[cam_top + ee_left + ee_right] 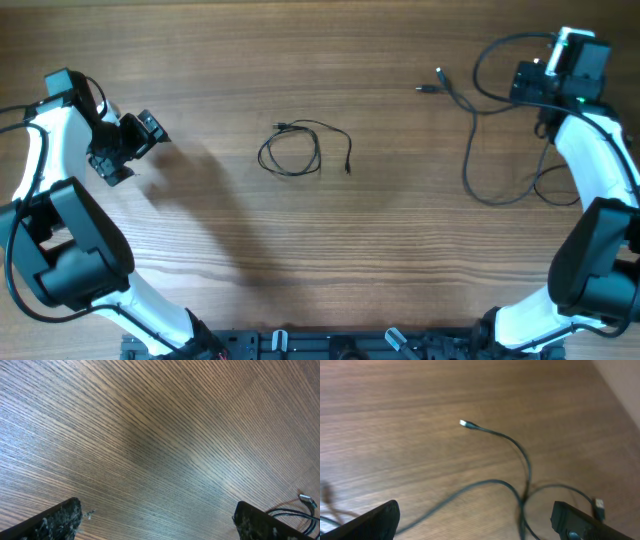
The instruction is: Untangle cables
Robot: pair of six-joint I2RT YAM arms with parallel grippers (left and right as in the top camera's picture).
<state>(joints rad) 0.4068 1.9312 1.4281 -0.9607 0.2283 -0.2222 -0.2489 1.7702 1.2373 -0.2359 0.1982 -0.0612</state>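
Observation:
A small black cable (300, 150) lies coiled in a loose loop at the table's middle. Its edge and a silvery plug show at the lower right of the left wrist view (296, 509). A longer black cable (478, 150) sprawls at the right, with plug ends (430, 85) at the far side. In the right wrist view it crosses itself (525, 491) and ends in a white-tipped plug (464, 423). My left gripper (148, 135) (160, 522) is open and empty, left of the coil. My right gripper (530, 85) (475, 520) is open above the long cable, holding nothing.
The table is bare brown wood (320, 260). The thick black arm cable (505, 50) arcs beside the right wrist. The table's pale far edge (620, 380) shows at the upper right of the right wrist view.

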